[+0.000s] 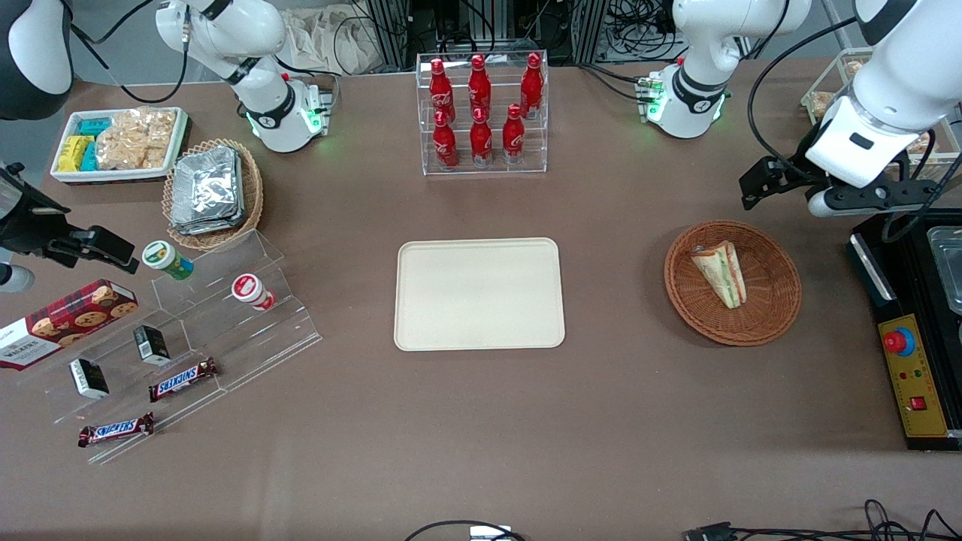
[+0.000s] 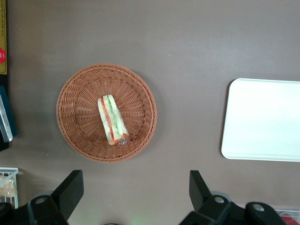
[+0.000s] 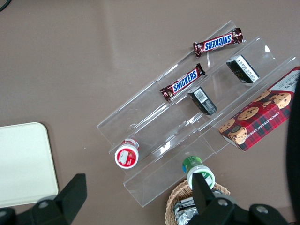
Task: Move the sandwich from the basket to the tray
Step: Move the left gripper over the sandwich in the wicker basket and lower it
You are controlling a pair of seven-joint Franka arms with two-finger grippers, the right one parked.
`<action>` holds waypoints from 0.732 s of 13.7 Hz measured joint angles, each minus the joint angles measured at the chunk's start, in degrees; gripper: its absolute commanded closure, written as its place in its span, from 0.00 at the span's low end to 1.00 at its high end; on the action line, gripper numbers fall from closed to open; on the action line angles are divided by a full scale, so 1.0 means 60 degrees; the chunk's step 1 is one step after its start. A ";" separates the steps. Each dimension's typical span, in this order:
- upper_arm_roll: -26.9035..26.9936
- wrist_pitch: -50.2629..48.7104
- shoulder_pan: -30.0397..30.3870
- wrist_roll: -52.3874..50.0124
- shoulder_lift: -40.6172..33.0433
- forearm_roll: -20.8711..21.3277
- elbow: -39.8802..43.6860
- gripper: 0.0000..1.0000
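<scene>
One sandwich [image 1: 720, 273] lies in the basket [image 1: 774, 300], well apart from the tray [image 1: 479, 293]. High up near the basket, toward the working arm's end, the gripper [image 2: 136, 192] hangs with fingers spread wide, holding nothing.

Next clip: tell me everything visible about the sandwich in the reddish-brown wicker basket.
The triangular white-bread sandwich shows green and orange-red filling layers under clear wrap. It lies alone in the round, shallow, reddish-brown woven wicker basket, touching only the weave, its cut edge facing up. The flat cream-beige plastic tray sits apart on the brown table toward the parked arm's end. The left gripper hovers open above the table beside the basket, not touching it.
</scene>
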 measured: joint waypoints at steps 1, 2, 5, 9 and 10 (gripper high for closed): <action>0.0001 -0.0028 0.0001 -0.0006 0.0002 -0.0001 0.0001 0.00; 0.0004 -0.0041 0.0003 -0.0010 0.0003 -0.0002 0.0002 0.00; 0.0015 -0.0080 0.0007 -0.0010 0.0040 -0.0001 0.0009 0.00; 0.0032 -0.0212 0.0012 -0.0362 0.0199 0.0013 -0.0051 0.00; 0.0051 -0.0184 0.0018 -0.0564 0.0220 0.0037 -0.0222 0.00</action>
